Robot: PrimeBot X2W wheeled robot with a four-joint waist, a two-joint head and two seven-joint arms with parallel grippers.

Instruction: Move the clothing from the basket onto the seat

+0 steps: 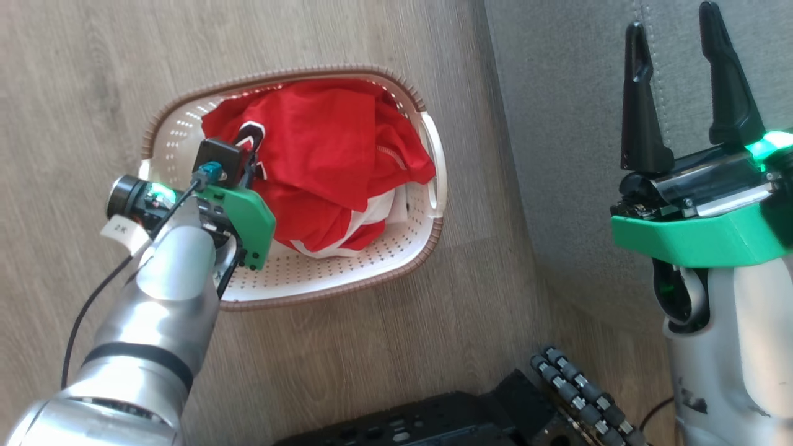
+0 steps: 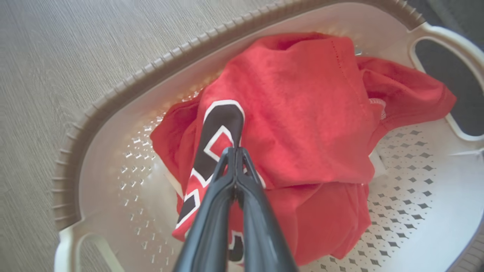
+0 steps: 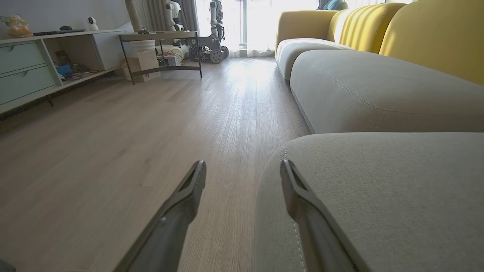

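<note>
The red clothing (image 1: 322, 155) lies bunched in the cream basket (image 1: 347, 272), which stands on the wooden floor just left of the grey seat (image 1: 570, 124). In the left wrist view my left gripper (image 2: 235, 151) is shut on a fold of the clothing (image 2: 302, 113), at a black, white-edged number. The brown rim of the basket (image 2: 124, 87) curves around it. In the head view those fingertips show just past my left wrist. My right gripper (image 1: 672, 18) is open with nothing between its fingers and hovers over the seat's edge. From its own wrist the right gripper (image 3: 242, 163) straddles the edge of the seat (image 3: 378, 189).
My dark base with its roller wheel (image 1: 576, 390) sits at the bottom, between basket and seat. In the right wrist view, wooden floor (image 3: 132, 132) stretches to a low cabinet (image 3: 30, 64), a metal table (image 3: 162, 37) and another robot (image 3: 215, 34). Yellow backrests (image 3: 435, 34) line the seat.
</note>
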